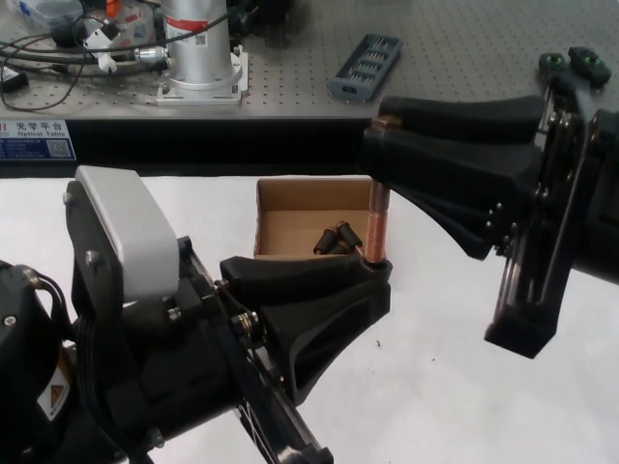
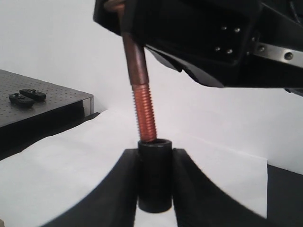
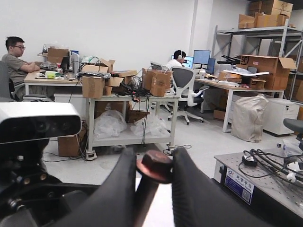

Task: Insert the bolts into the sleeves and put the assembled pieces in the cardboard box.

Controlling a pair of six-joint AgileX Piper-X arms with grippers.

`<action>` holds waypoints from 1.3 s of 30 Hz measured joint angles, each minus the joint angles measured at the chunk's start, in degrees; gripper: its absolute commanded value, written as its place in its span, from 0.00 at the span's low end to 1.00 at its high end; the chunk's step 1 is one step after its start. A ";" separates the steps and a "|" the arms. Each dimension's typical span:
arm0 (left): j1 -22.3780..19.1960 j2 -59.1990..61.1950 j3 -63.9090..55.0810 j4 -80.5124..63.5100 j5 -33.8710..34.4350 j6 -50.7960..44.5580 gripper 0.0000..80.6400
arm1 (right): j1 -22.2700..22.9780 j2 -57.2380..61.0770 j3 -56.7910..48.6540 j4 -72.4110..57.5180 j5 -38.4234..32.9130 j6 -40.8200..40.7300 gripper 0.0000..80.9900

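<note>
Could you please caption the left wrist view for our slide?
Right gripper holds copper bolt, its tip inside the black sleeve clamped by left gripper.

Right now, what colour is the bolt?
Coppery reddish-brown. The bolt shows best in the left wrist view.

i see copper bolt (image 2: pixel 142 94) upright, threaded tip at the mouth of upright black sleeve (image 2: pixel 154 179). beyond them, open cardboard box (image 1: pixel 309 193) holds several dark pieces (image 1: pixel 336 239).
</note>
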 measured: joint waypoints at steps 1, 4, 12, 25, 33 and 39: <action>0.00 0.00 0.00 0.00 -0.03 0.00 0.01 | 0.00 -0.21 0.00 0.38 -0.14 0.00 0.04; 0.00 0.00 0.00 0.12 -0.16 0.00 0.01 | 0.00 -0.45 0.00 1.56 -0.16 0.10 0.04; 0.00 0.00 0.00 0.36 -0.16 0.00 0.01 | 0.00 -0.45 0.00 2.24 -0.04 -0.18 0.04; 0.00 0.00 0.00 0.11 -0.16 0.00 0.01 | 0.00 -0.45 0.00 1.49 0.47 -1.81 0.04; 0.00 0.00 0.00 -0.32 -0.16 0.00 0.01 | 0.00 -0.45 0.00 1.34 0.47 -1.80 0.04; 0.00 0.00 0.00 -1.20 -0.16 -0.24 0.01 | 0.00 -0.45 0.00 0.05 0.61 -1.35 0.04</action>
